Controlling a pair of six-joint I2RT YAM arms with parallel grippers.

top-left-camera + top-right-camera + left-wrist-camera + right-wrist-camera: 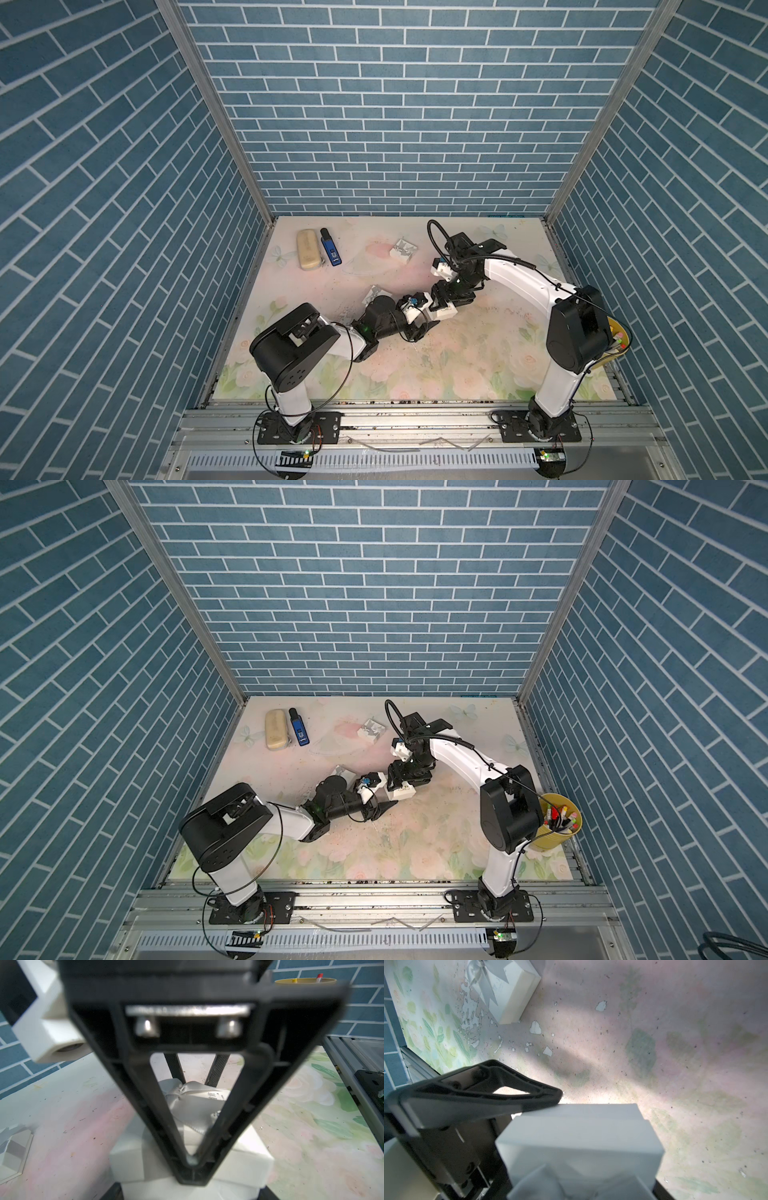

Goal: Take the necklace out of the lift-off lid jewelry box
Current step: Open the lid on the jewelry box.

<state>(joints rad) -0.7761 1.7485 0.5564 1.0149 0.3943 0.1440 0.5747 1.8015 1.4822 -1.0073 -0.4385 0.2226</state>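
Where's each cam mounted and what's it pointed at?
Top views: high above the arm bases, looking down at the floral table; left arm, right arm whole.
Left wrist: looks along its fingers at the jewelry box; right arm's finger blocks it.
Right wrist: looks down on that box; own finger shows.
Shared: both wrist views, the box.

**Bench (478, 365), layout**
- Middle: jewelry box (245, 1157), between the fingers of the left end effector (392, 796), which reaches in from the near left, and under the right end effector (444, 306), which reaches down from the right.
- Just behind the left forearm: second box (376, 294).
- Far middle: third box (404, 250).
- Far left: case (309, 250), with a handheld device (331, 247) just beside it on the right.
- Near right edge: cup (546, 840), with pens (563, 814) standing in it.
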